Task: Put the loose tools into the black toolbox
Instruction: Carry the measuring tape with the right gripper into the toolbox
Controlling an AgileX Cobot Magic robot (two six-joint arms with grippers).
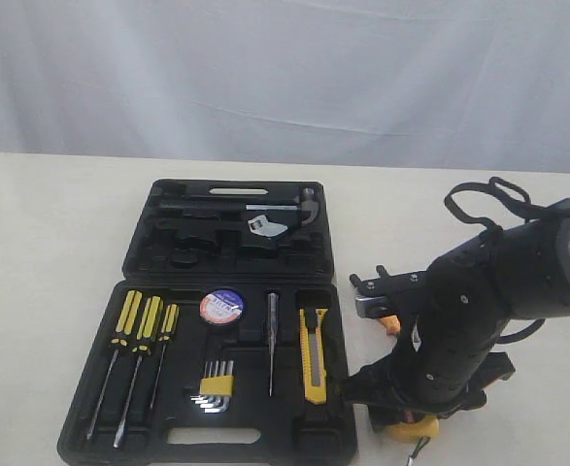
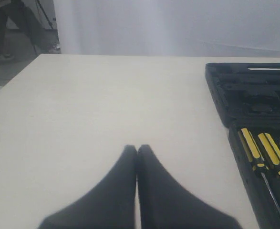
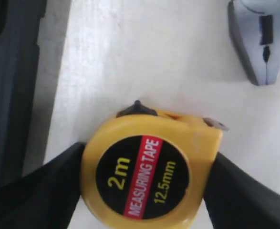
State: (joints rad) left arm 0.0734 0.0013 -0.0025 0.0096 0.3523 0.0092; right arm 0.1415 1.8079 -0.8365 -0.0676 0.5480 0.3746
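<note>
An open black toolbox [image 1: 299, 439] lies flat on a pale table [image 1: 51, 223]. Just off its right front corner, a yellow tape measure [image 3: 142, 176] lies flat with its round label facing up. Its metal tape tip points away from the toolbox, toward the grey head of the pliers [image 3: 254, 47]. The right gripper [image 3: 148, 151] holds its wide-spread fingers against both sides of the tape measure. Left of the toolbox, the left gripper [image 2: 137, 151] hangs over bare table, its jaws pressed together and empty.
</note>
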